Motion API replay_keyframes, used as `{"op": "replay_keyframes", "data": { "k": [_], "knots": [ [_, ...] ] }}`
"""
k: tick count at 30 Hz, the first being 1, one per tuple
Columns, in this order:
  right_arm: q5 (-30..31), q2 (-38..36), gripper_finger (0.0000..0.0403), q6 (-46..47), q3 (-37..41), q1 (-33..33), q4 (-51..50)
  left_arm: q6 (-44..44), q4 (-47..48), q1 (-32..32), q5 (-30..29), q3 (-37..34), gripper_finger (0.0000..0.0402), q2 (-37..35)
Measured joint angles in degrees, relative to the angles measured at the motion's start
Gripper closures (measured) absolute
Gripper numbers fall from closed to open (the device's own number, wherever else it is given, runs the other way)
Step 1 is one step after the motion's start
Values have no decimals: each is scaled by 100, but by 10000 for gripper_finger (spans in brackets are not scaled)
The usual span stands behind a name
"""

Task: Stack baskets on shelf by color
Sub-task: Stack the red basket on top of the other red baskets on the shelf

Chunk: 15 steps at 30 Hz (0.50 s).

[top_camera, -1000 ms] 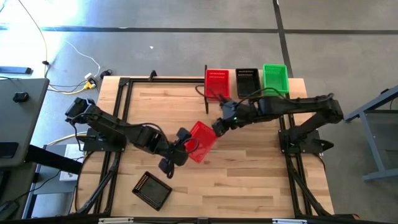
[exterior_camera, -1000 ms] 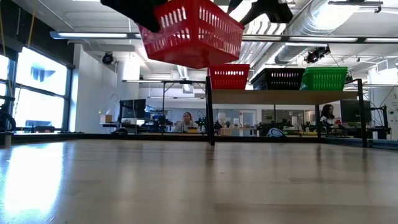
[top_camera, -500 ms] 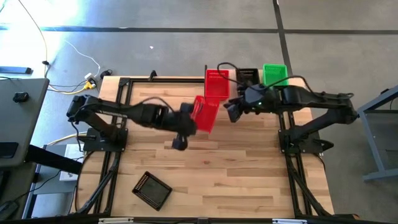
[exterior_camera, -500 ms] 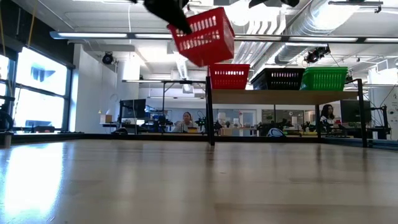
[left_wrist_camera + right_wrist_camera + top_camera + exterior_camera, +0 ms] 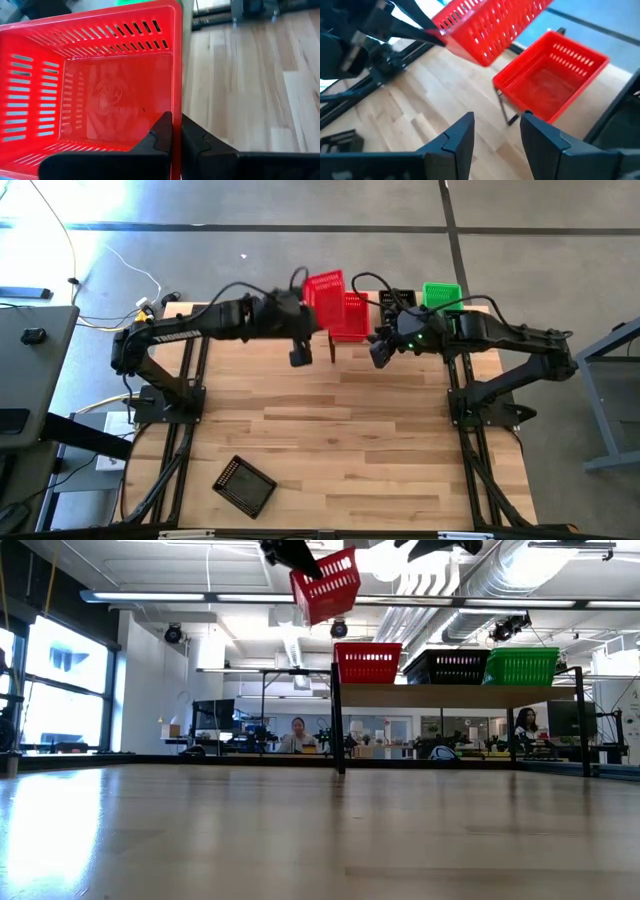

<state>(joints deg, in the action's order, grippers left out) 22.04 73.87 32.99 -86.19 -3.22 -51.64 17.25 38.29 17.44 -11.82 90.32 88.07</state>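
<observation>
The left gripper (image 5: pixel 175 134) is clamped on one wall of a red basket (image 5: pixel 322 292), fingers pinching the rim from either side, and holds it in the air, tilted, above and slightly to the left of the red basket already on the shelf (image 5: pixel 368 662). That single-wall pinch is the main risk — the carried basket hangs off one edge, so any quick wrist turn could let it swing or slip out of the grip. It also needs levelling before it goes down: lowered at this tilt, a corner would probably catch the rim of the basket below and either wedge crooked or push that one toward the shelf (image 5: pixel 455 695) edge. The black basket (image 5: pixel 446 665) stands just beside the red one, with the green basket (image 5: pixel 522 665) beyond it, so a sideways drift on the descent could knock the neighbour or land the red one on the wrong colour. The right gripper (image 5: pixel 492 134) hangs empty with its fingers apart, close by the shelf — near enough that the two arms could clash if the left one swings wide. Another black basket (image 5: pixel 246 482) lies alone on the tabletop (image 5: pixel 400 440), far from the action.
</observation>
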Motion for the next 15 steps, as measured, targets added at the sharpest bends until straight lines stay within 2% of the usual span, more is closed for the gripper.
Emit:
{"op": "replay_keyframes", "data": {
  "k": [4, 11, 15],
  "knots": [
    [321, -2, 259, -70, 0, -150, 1, 181, -207, 329, 376, 154, 401, 0],
    [1523, -2, 259, -474, 0, -576, 3, 303, -863, 515, 436, 193, 401, 160],
    [1691, -2, 259, -637, 0, -857, 4, 438, -1189, 488, 513, 193, 401, 398]
  ]
}}
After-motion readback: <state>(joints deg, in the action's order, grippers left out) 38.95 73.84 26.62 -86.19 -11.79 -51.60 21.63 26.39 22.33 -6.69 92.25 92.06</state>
